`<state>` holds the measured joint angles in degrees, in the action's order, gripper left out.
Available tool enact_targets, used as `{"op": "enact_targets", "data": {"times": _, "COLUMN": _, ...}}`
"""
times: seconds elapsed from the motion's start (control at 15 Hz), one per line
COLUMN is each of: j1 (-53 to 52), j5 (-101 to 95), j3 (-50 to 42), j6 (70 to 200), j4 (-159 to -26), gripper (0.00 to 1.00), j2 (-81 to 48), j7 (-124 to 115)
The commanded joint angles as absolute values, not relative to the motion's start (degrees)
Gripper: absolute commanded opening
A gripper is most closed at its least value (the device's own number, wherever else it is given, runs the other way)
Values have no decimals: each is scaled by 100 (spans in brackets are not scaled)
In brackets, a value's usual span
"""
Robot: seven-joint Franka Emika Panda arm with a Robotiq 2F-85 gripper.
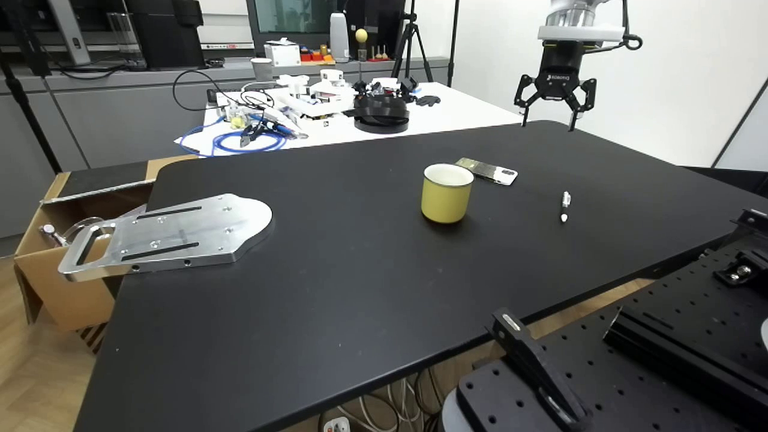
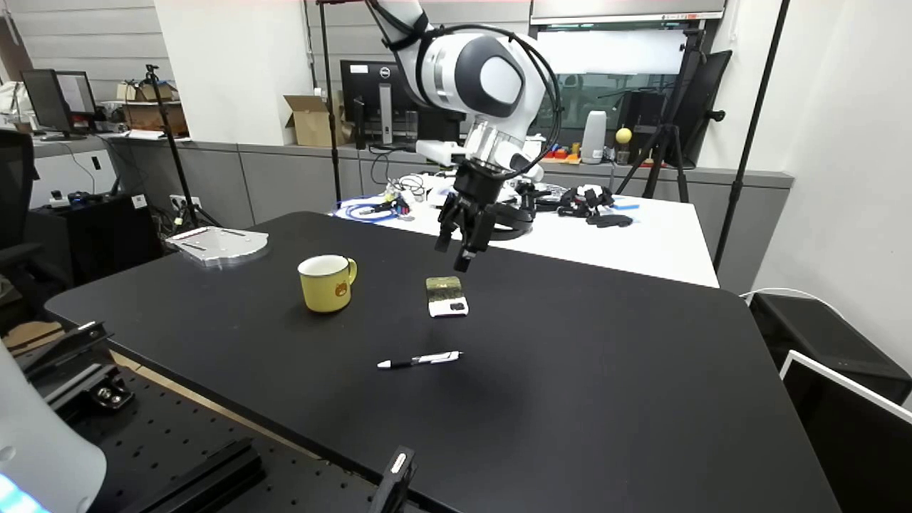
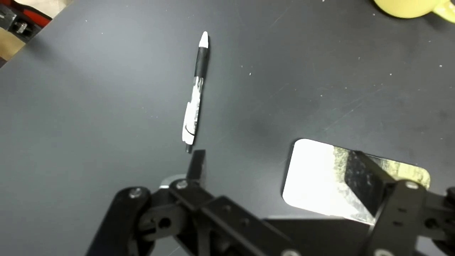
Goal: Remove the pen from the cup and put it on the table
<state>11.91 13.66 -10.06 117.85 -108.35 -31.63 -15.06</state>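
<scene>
Pen [image 3: 197, 90] lies on the black desk [image 3: 106, 135] at left in the wrist view, followed by the pincer [image 3: 280, 172], spread wide and grasping nothing, a flat oblong object [image 3: 314, 177] partly hidden behind it, and, at upper right, the yellow cup [image 3: 408, 7].

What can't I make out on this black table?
Cup: mostly cut off by the wrist view's top edge.
Cup's floor: behind its wall in both exterior views.
Flat oblong object: partly behind a gripper finger, wrist view.
Pen: any lettering too small in both exterior views.

Pen [image 1: 565, 207] on black table [image 1: 348, 288], upright cup [image 1: 445, 198], spread pincer [image 1: 548, 127]
</scene>
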Motion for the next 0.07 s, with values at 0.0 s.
{"op": "enact_targets", "data": {"times": 0.0, "j1": 1194, "j5": 1363, "j3": -1007, "j6": 11766, "j4": -10820, "gripper": 100, "j2": -3172, "j7": -1495}}
